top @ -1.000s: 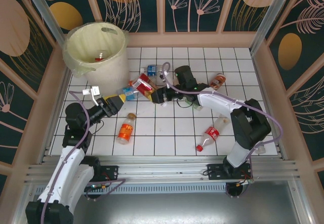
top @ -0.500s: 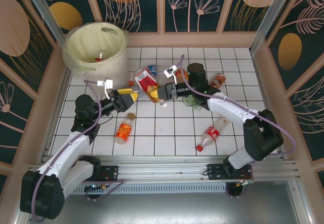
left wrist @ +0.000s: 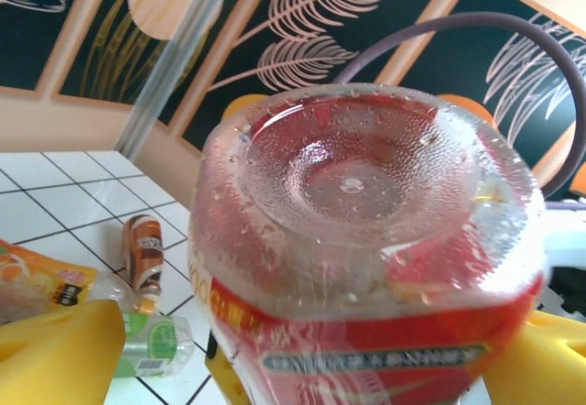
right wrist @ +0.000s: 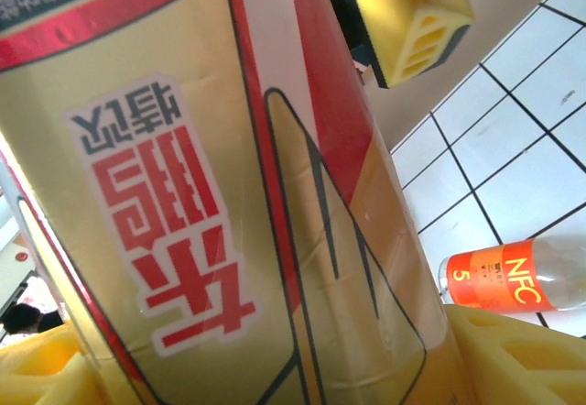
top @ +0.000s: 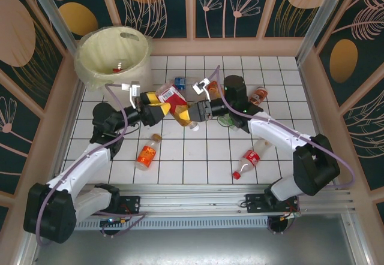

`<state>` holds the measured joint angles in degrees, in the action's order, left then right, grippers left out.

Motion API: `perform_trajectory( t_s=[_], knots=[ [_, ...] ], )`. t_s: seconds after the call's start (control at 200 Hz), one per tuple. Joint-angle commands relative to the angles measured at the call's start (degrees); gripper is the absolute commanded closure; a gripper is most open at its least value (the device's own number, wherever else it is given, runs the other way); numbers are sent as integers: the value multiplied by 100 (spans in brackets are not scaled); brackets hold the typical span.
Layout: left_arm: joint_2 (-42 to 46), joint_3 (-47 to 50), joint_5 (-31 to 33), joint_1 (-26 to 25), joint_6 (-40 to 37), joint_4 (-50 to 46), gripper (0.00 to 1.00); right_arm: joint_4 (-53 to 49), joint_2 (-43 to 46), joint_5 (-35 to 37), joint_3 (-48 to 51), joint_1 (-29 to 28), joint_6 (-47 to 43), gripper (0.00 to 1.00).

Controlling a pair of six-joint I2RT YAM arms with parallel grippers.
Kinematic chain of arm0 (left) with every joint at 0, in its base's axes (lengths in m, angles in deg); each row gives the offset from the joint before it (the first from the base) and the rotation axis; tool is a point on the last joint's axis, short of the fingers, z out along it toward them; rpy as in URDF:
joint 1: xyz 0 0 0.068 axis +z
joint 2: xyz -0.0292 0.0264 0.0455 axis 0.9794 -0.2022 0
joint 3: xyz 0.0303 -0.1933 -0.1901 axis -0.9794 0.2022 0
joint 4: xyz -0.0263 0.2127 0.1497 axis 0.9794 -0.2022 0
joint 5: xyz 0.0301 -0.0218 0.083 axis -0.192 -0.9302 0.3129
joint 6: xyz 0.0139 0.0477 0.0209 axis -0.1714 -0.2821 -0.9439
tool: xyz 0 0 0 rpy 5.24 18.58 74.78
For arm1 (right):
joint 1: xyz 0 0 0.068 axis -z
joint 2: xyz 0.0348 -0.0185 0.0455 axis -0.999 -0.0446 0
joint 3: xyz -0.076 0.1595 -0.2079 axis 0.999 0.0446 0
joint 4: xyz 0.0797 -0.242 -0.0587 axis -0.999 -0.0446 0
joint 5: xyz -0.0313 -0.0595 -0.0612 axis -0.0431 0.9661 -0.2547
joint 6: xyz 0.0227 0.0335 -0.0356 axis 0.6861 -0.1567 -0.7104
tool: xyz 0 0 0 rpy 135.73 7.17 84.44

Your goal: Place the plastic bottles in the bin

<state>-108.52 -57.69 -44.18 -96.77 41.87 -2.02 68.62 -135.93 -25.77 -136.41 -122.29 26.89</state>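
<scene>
Surroundings: white tiled tabletop (top: 198, 151), walled on all sides. The bin (top: 99, 49) stands in the far left corner, with a small red item on its bottom, too small to identify.

Loose bottles lying on the tiles:
- orange-label bottle (top: 148, 153), left of centre, toward the near edge
- red-label bottle (top: 247, 160), right of centre, toward the near edge
- brown bottle (top: 258, 95), right of centre, toward the far edge
- blue-label bottle (top: 180, 83), just beyond the two grippers
- green-label bottle (top: 226, 120), partly under the right arm

Obstruction: the left gripper (top: 155, 108) and its wrist sit between the red-and-gold bottle (top: 176, 102) and the bin.

End effectors: the red-and-gold bottle is off the tiles near the tabletop's centre, tilted, base toward the bin. The right gripper (top: 193, 111) is clamped on its lower body, with a yellow pad against each side in the right wrist view. The left gripper's jaws are spread wide around the bottle's base. In the left wrist view one pad stands clear of the bottle wall, with tiles showing in the gap. Contact at the other pad: cannot tell.
</scene>
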Motion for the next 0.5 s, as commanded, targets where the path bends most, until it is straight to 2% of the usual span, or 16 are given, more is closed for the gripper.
perform_trajectory(
  t_s=[0.0, 0.08, 0.235, 0.31, 0.4, 0.495],
  knots=[
    [-138, -229, -158, -106, -42, 430, 5, 299, 180, -323, 37, -131, -88, 32],
    [-209, -264, -173, -116, 102, 616, 11, 61, 165, -273, -5, -164, -276, 32],
    [-285, -317, -237, -119, 350, 764, 37, -53, 163, -209, 56, -159, -418, 32],
    [-276, -318, -237, -116, 427, 781, 45, 4, 179, -174, 112, -160, -405, 32],
    [-250, -311, -219, -120, 485, 791, 52, 54, 177, -172, 143, -146, -404, 32],
    [-207, -332, -228, -121, 485, 765, 53, 102, 192, -173, 176, -128, -396, 30]
  ],
)
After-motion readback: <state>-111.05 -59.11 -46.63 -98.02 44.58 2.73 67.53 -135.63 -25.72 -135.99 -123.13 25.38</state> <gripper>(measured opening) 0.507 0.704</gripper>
